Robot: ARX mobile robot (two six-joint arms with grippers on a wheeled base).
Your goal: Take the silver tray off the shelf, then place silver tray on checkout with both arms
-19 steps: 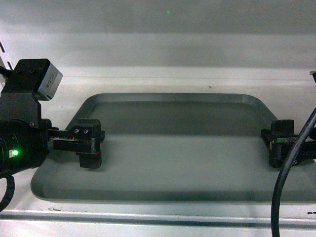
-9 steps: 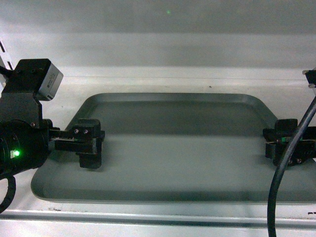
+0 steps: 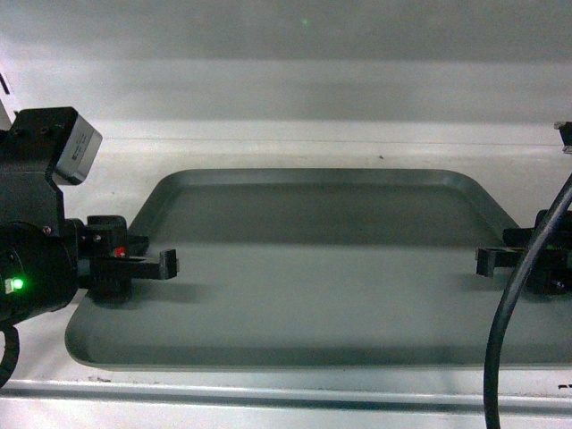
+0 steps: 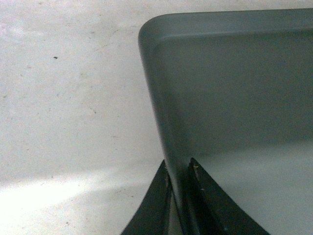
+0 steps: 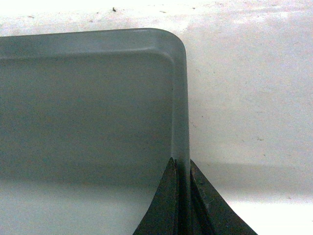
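The silver tray [image 3: 322,277] lies flat on the pale shelf [image 3: 268,143], filling most of the head view. My left gripper [image 3: 168,263] is at the tray's left rim. In the left wrist view its two black fingers [image 4: 178,164] stand on either side of the rim [image 4: 152,98], shut on it. My right gripper [image 3: 487,261] is at the right rim, half out of frame. The right wrist view shows it [image 5: 182,164] pinching that rim [image 5: 180,98] the same way. The checkout is out of view.
A shiny front lip [image 3: 268,393] runs along the shelf's near edge just below the tray. The white back wall [image 3: 286,80] stands close behind it. A thick black cable [image 3: 505,357] hangs across the tray's front right corner.
Both grippers have closed on the tray's rims, staying about where they were, and now show as thin fingers at the rims. The tray's front left corner shifted slightly right.
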